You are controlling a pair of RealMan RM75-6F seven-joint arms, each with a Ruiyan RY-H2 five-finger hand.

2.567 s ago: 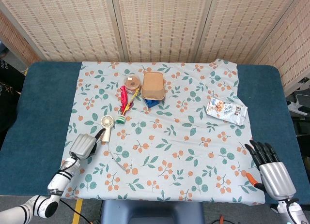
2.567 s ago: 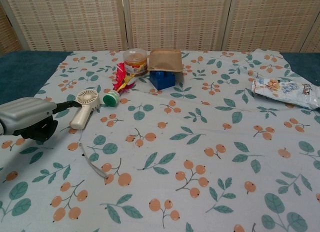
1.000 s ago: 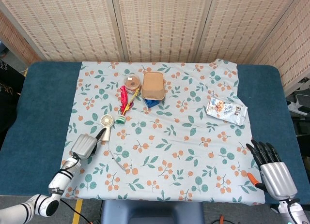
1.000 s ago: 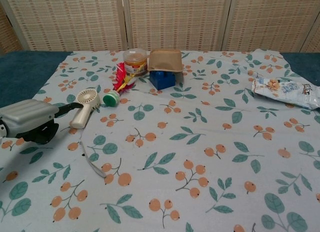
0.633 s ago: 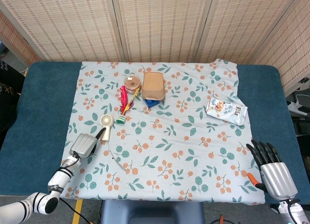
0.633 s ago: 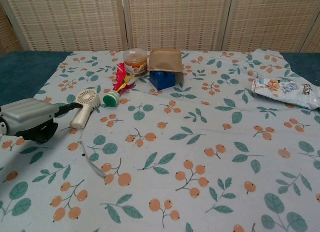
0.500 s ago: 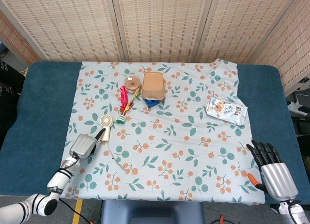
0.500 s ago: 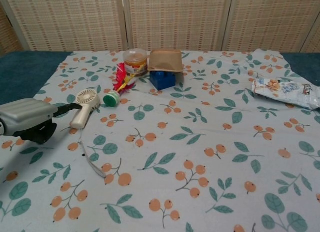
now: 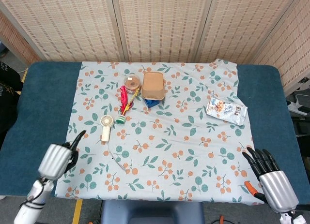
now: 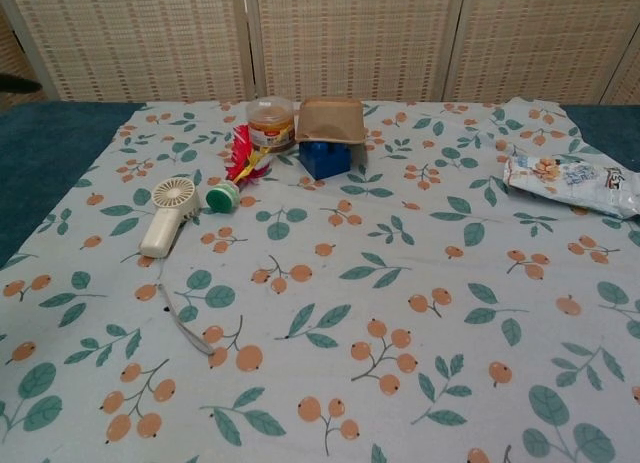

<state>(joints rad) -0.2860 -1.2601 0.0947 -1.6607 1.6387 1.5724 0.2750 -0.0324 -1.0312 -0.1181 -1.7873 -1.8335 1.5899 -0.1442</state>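
The left hand (image 9: 57, 158) hangs over the cloth's (image 9: 193, 151) near-left corner, fingers curled in on nothing, apart from the fan (image 9: 106, 126). The right hand (image 9: 270, 178) lies spread and empty by the near-right corner; the orange piece is its own thumb.

Left hand (image 9: 57, 158) hangs over the cloth's edge, well apart from the little handheld fan (image 9: 106, 126), holding nothing. Right hand (image 9: 271, 178) sits far across from the fan, fingers spread.
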